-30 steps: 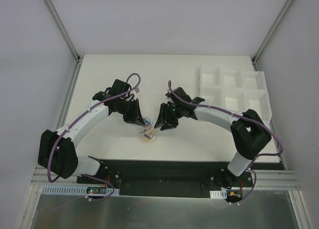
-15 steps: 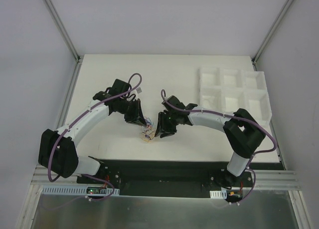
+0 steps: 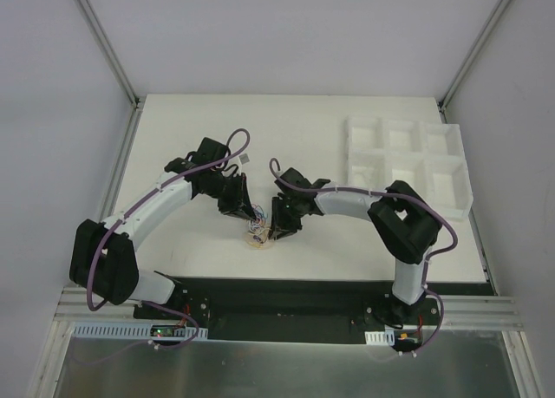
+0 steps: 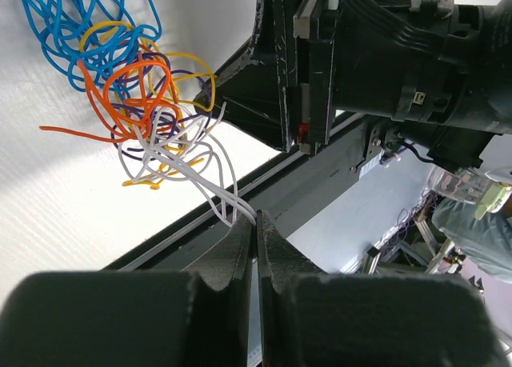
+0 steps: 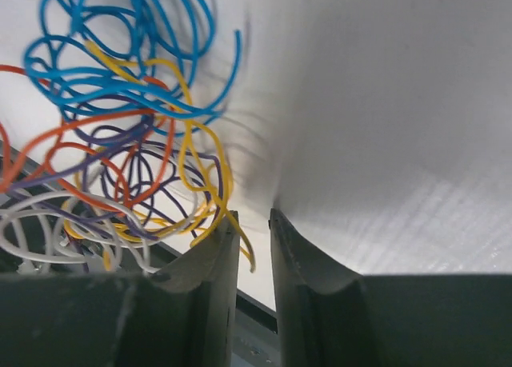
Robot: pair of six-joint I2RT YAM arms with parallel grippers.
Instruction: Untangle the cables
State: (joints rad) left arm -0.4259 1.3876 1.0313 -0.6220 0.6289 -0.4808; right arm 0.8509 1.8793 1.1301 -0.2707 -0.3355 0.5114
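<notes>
The cables (image 3: 256, 233) are a small curly bundle of blue, orange, yellow, purple and white wires on the white table, near its front edge. My left gripper (image 3: 246, 212) stands just behind the bundle. In the left wrist view it (image 4: 257, 220) is shut on a few white cables (image 4: 210, 183) that lead up into the tangle (image 4: 132, 87). My right gripper (image 3: 275, 231) is at the bundle's right side. In the right wrist view its jaws (image 5: 253, 217) stand a narrow gap apart. A yellow cable (image 5: 210, 171) crosses the left fingertip and its loose end hangs in that gap, unclamped.
A white tray (image 3: 451, 136) with several compartments sits at the back right of the table. The black base plate (image 3: 286, 296) runs along the near edge, close to the bundle. The right arm's black gripper body (image 4: 384, 55) fills the upper right of the left wrist view.
My right gripper has moved down to the bundle and its jaws have narrowed. The left gripper has stayed shut and hardly moved.
</notes>
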